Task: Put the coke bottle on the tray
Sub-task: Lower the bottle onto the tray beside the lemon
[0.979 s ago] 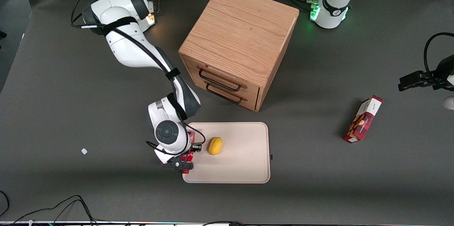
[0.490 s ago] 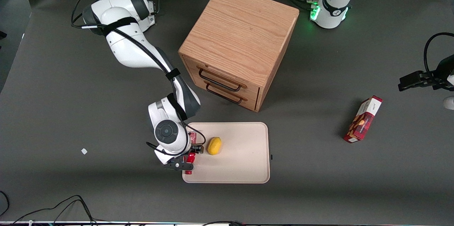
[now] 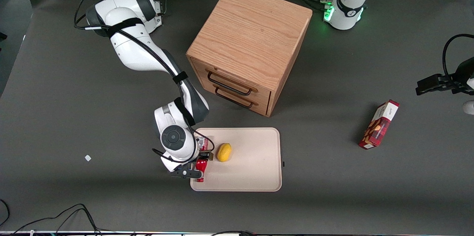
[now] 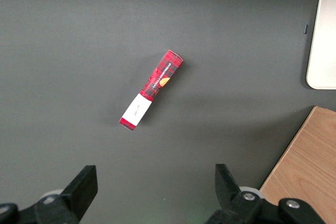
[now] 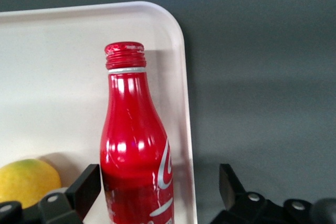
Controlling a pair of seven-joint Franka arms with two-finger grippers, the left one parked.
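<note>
The coke bottle [image 3: 201, 167] is slim and red with white script. It lies on the cream tray [image 3: 251, 169], close to the rim at the working arm's end, with its red cap pointing toward the front camera. In the right wrist view the bottle [image 5: 134, 150] lies on the tray [image 5: 52, 51] beside the raised rim. My right gripper [image 3: 198, 163] hangs over the bottle. It is open [image 5: 159, 187]: its fingers stand wide apart on either side of the bottle, one finger [image 5: 86, 184] close to it and the other clear of it over the grey table.
A yellow lemon [image 3: 224, 152] lies on the tray beside the bottle and also shows in the right wrist view [image 5: 26, 182]. A wooden two-drawer cabinet [image 3: 251, 43] stands farther from the camera than the tray. A red snack box [image 3: 379, 125] lies toward the parked arm's end.
The bottle has shifted slightly farther onto the tray and more of it now shows beside the gripper. The wrist has drawn back a little.
</note>
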